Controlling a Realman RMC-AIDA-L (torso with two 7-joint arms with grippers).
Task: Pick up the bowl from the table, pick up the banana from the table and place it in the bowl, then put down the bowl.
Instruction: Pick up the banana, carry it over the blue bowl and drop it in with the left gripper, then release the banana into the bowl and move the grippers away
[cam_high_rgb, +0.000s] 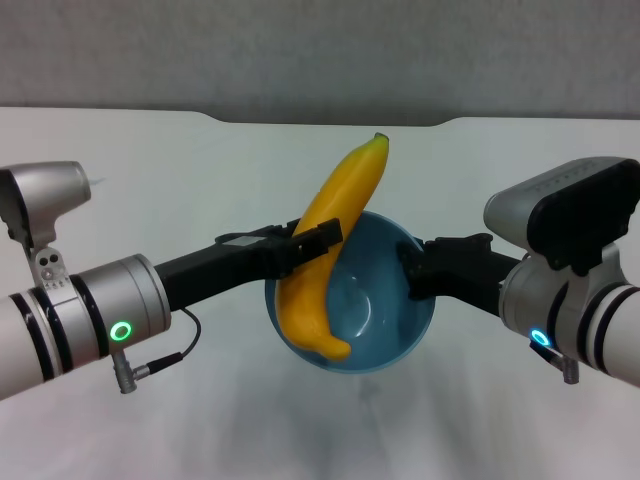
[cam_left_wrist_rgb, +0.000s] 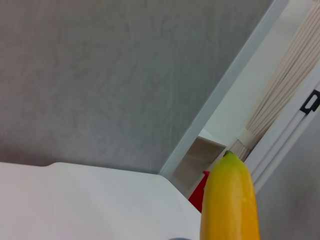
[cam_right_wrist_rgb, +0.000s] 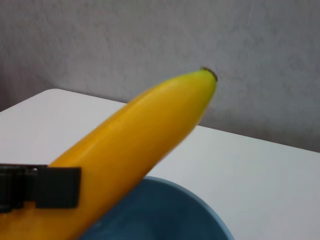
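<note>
My right gripper (cam_high_rgb: 412, 268) pinches the right-hand rim of the bowl (cam_high_rgb: 375, 300) and holds it raised over the middle of the table (cam_high_rgb: 150, 190), well in from the notched far edge; the shadow beneath the bowl suggests it is clear of the surface. The bowl is tipped slightly, its mouth presented to the other arm.

My left gripper (cam_high_rgb: 318, 238) reaches in from the left, jaws pressed on the banana (cam_high_rgb: 325, 250) at about mid-length. The banana stands steeply tilted: its lower end rests inside the bowl against the near wall, while its stem end rises past the far rim toward the far edge. I judge this grip keeps the fruit from toppling out, since it is longer than the bowl is wide.

Stage, as I judge it: placing nearly done; release, then lowering the bowl, remain.
</note>
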